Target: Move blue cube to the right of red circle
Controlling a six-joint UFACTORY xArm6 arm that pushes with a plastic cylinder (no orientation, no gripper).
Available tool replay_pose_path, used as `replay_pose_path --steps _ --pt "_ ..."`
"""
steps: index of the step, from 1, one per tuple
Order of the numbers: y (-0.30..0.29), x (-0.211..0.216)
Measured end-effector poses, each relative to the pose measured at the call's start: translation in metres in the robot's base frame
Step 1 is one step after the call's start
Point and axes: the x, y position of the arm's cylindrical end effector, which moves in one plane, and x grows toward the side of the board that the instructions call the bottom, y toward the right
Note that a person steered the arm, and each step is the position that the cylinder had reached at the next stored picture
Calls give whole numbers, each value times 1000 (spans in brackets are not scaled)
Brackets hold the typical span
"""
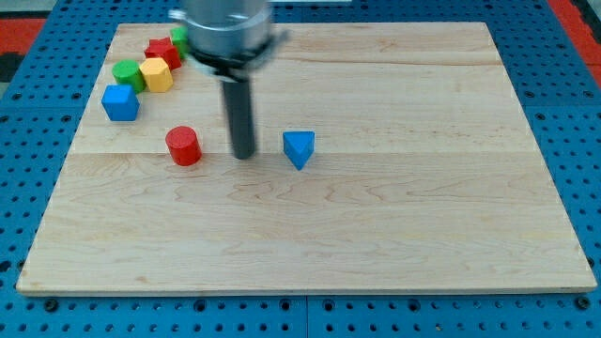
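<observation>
The blue cube (120,102) sits near the board's left edge, toward the view's top. The red circle, a short red cylinder (183,145), stands below and to the right of it. My tip (243,153) rests on the board just right of the red cylinder, with a small gap, and left of a blue triangular block (299,148). The tip is well to the right of the blue cube and touches no block.
A cluster lies at the view's top left: a green block (127,73), a yellow block (157,74), a red block (163,52) and a green block (178,36) partly hidden behind the arm. The wooden board (376,235) lies on a blue pegboard.
</observation>
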Motion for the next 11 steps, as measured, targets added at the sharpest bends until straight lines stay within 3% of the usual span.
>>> replay_pose_path --steps 1,2,3,4,7,8,11 --pt "-32 -66" --pt "-69 -92" --pt "-133 -96" --pt "-154 -96" --pt "-135 -35" --pt "-131 4" --pt "-37 58"
